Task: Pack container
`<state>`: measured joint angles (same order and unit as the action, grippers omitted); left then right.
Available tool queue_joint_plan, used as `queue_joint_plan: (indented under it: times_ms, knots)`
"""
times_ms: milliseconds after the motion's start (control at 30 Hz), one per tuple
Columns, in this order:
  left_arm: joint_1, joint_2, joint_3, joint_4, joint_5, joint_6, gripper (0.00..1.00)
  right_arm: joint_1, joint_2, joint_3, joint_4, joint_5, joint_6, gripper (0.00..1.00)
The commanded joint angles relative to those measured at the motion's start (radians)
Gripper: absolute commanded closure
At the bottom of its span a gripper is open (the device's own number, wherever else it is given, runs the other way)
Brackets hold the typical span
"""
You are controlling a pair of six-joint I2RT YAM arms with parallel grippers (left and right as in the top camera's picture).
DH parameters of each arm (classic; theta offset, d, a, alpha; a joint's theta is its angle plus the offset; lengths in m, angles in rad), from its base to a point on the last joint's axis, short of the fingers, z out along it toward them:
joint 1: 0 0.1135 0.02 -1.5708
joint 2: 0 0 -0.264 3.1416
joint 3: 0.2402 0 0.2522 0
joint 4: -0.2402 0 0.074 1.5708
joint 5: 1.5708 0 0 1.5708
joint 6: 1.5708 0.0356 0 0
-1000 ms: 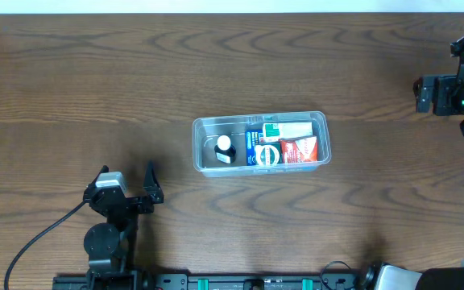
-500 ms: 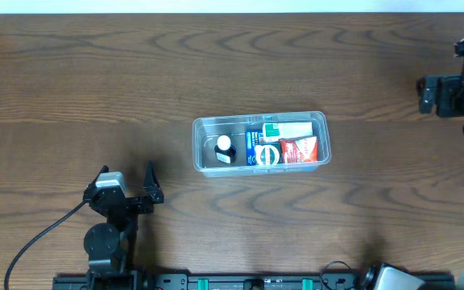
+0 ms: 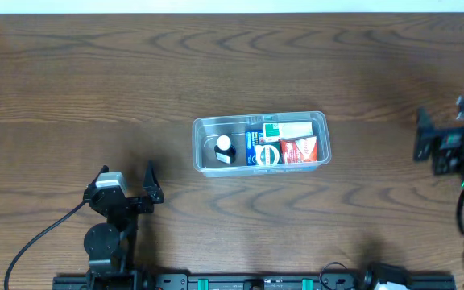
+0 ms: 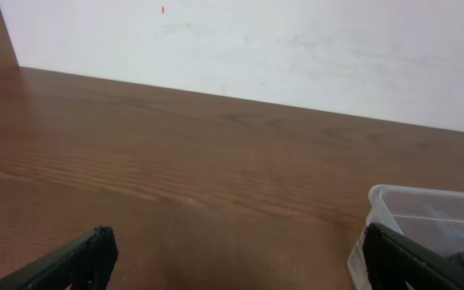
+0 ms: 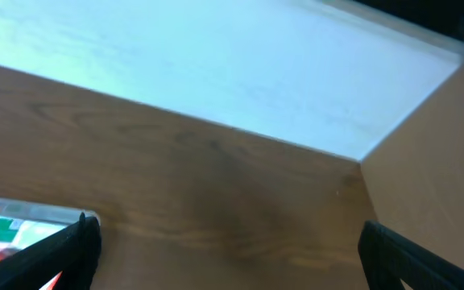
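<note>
At the table's middle, container (image 3: 240, 119): lay with its long side across the view, well apart from both arms and held by neither.
Left gripper (image 3: 127, 179): sat near the front-left edge with jaws spread wide and nothing between them.
Right gripper (image 3: 420, 137): sat at the table's right edge, blurred from overhead. Its wrist view showed the jaws wide apart and empty.
Risk, tub: judged light. A sideways knock from a finger would likely slide or tip it, since nothing steadied it.
Risk, bottle (image 3: 225, 147): sat alone at the tub's left end with bare floor around it, so a jolt could send it rolling or toppling.
Risk, packets: whether they sat below the rim could not be told. If proud of it, they could catch on a lid or a passing finger.
Risk, cable (image 3: 39, 234): lay loose beside the left arm's base and might snag on a wide sweep.
Container, make: clear thin plastic, rectangular, with rounded corners and a raised rim.
Bottle, make: small, white-capped and dark below. Whether it stood upright or lay flat could not be told.
Blue packet (image 3: 255, 145): flat and printed, set next to the bottle's space.
Green-and-white packet (image 3: 287, 129): long and flat, set along the far wall.
Red packet (image 3: 299, 149): flat and printed, set close against the other two.
Table (image 3: 216, 64): dark wood grain, smooth and matt.
</note>
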<state>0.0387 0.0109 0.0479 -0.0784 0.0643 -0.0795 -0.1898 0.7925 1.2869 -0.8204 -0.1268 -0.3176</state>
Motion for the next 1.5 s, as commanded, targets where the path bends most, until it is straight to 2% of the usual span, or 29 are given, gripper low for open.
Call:
queue_joint_plan:
  times_ms: [0,100,367,533,933,1267,1467]
  knots:
    - [0.005,-0.006,-0.033,-0.009,-0.002,0.008,0.02,0.041,-0.111,-0.151,0.097,0.026,0.098,0.01]
    - [0.005,-0.006,-0.033,-0.010,-0.002,0.008,0.02,0.061,-0.185,-0.286,0.241,0.023,0.212,0.01]
    - [0.005,-0.006,-0.033,-0.009,-0.002,0.008,0.02,0.067,-0.363,-0.724,0.741,-0.042,0.321,0.01]
    - [0.005,-0.006,-0.033,-0.009,-0.002,0.008,0.02,0.067,-0.464,-0.960,0.916,-0.042,0.403,0.01]
    - [0.005,-0.006,-0.033,-0.009,-0.002,0.008,0.02,0.074,-0.715,-1.226,0.933,-0.066,0.411,0.01]
    - [0.005,-0.006,-0.033,-0.009,-0.002,0.008,0.02,0.084,-0.788,-1.282,0.844,-0.068,0.422,0.01]
    - [0.005,-0.006,-0.033,-0.009,-0.002,0.008,0.02,0.189,-0.788,-1.282,0.772,0.007,0.401,0.01]
